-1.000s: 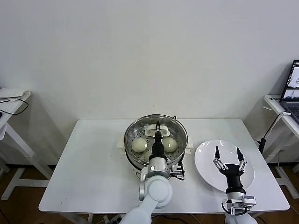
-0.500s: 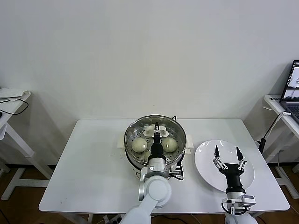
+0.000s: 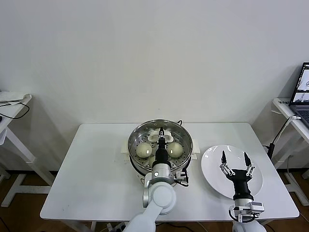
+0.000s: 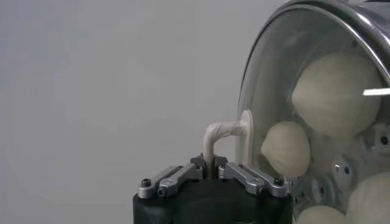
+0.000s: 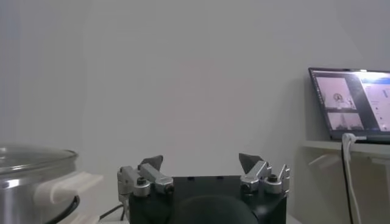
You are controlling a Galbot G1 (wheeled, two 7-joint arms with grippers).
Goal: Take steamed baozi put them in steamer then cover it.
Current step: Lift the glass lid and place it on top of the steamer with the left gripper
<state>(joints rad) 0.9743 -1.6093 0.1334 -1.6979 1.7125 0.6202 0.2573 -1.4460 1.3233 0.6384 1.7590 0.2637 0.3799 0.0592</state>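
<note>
Fingers of the left gripper (image 4: 211, 172) pinch the cover's handle (image 4: 224, 135); this wrist view alone shows baozi (image 4: 336, 94) behind glass. Right gripper (image 3: 235, 161) hovers spread above the plate (image 3: 212, 169). The cover (image 3: 161, 142) lies flat on the steamer (image 3: 135, 164).

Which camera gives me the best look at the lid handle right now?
Left wrist view: the left gripper is shut on the lid handle, seen close, with baozi behind the glass. Head view shows the handle small, atop the steamer. Right wrist view misses it.
</note>
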